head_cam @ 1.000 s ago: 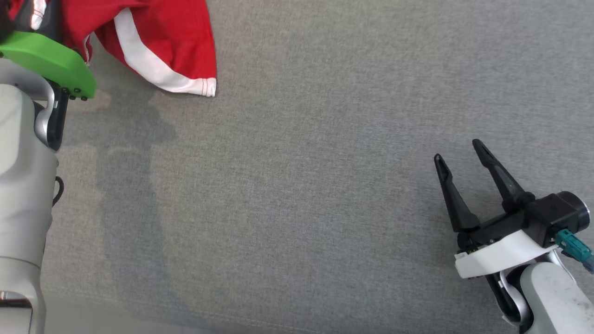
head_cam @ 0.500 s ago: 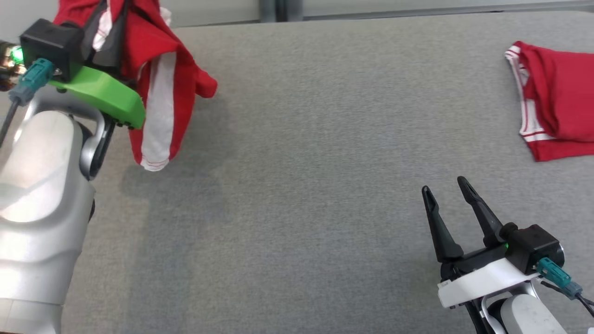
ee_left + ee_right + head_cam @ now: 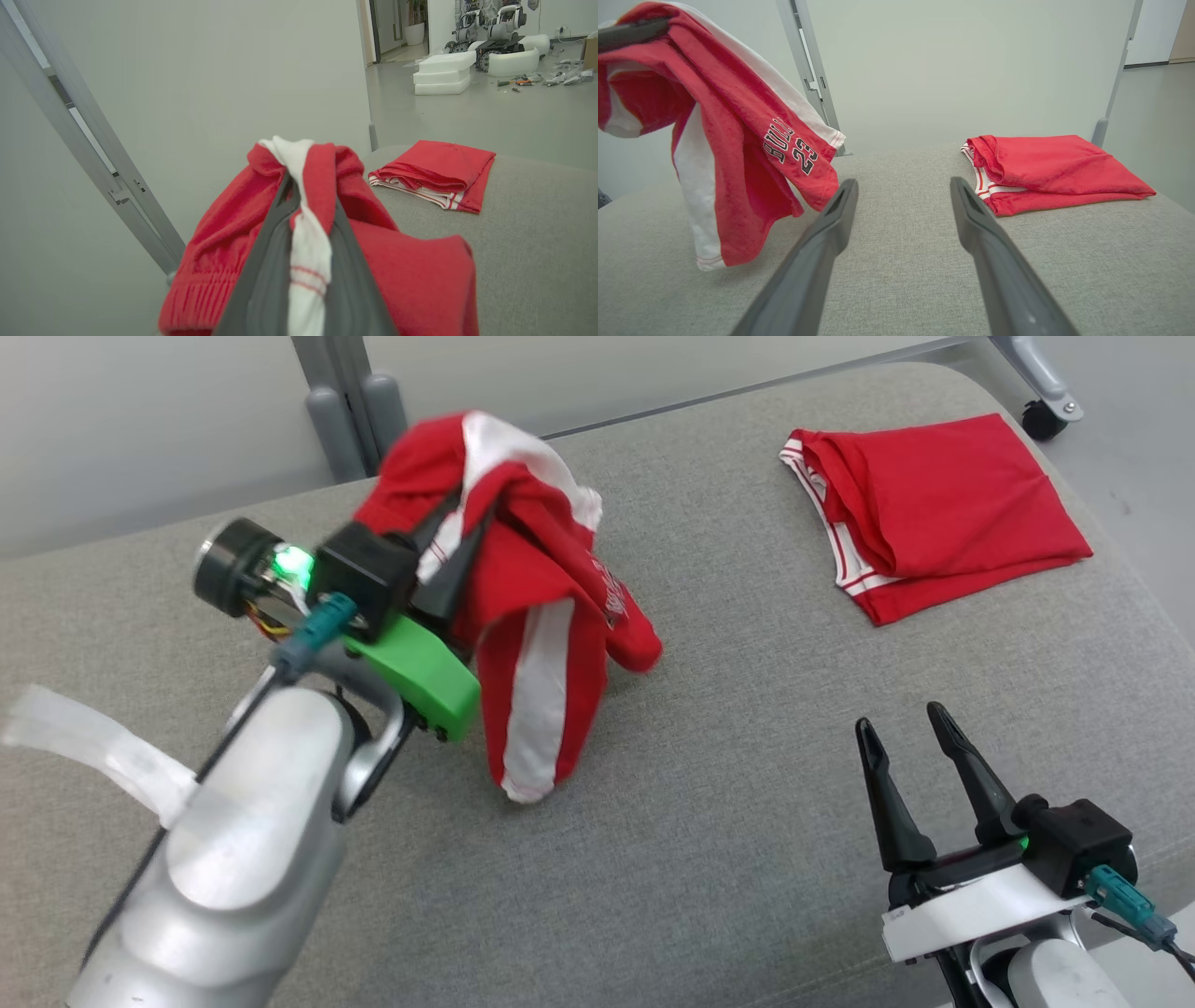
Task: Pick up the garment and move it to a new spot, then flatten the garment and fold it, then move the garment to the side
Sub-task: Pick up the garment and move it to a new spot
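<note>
The garment is red with white stripes. It hangs bunched from my left gripper, which is shut on its upper folds above the grey padded table. The lowest hem dangles close to the pad. In the left wrist view the dark fingers pinch a white band of the garment. The right wrist view shows the garment hanging at the left, with printed lettering. My right gripper stands open and empty at the lower right, low over the table.
A second red garment, folded, lies at the table's far right corner. Grey frame posts stand behind the table. A caster wheel sits past the right edge. White foam blocks lie on the floor beyond.
The head camera has swung, bringing the folded garment and the table's back edge into view. The garment stays in my shut left gripper and now hangs bunched. My right gripper stays open.
</note>
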